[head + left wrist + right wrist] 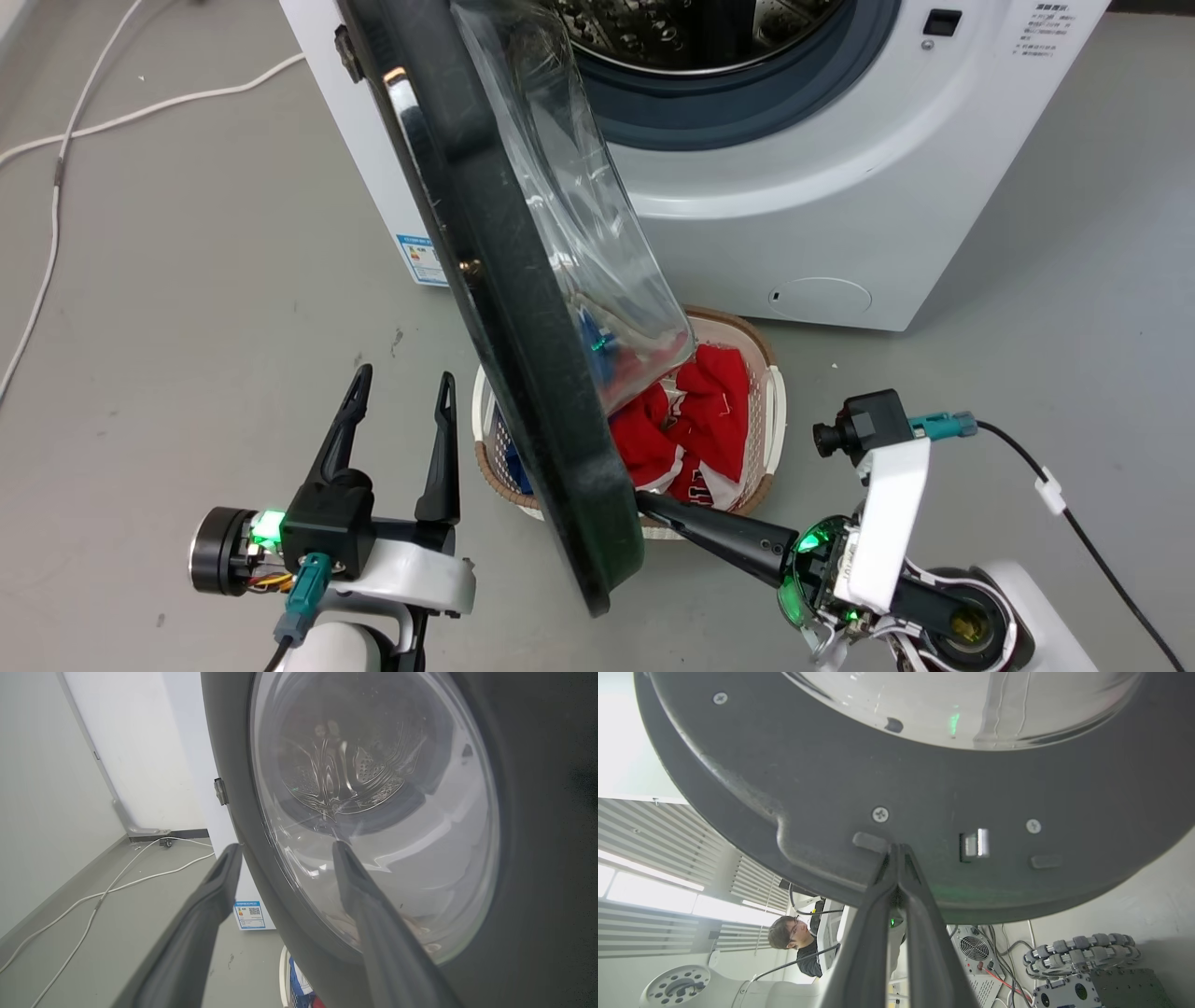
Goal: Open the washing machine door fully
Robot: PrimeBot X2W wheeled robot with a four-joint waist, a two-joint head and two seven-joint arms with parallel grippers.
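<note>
right fingers (868,933) closed, tips against washing machine door (784,765); left fingers (338,439) spread, free

My head camera sits high and looks steeply down at the grey floor (187,280). It catches the washing machine door (509,317) edge-on above the laundry basket (773,411), with the left claw (404,375) at lower left and the right claw (649,502) at lower right. My left wrist camera looks along its claw's spread fingers, close to the door's outer face, through the glass to the steel drum (336,779). My right wrist camera sits low, tilted upward along its claw's closed fingers, very near the door's inner rim, with a person (798,947) beyond. All three views share the door. The head and left wrist views also share the basket.
</note>
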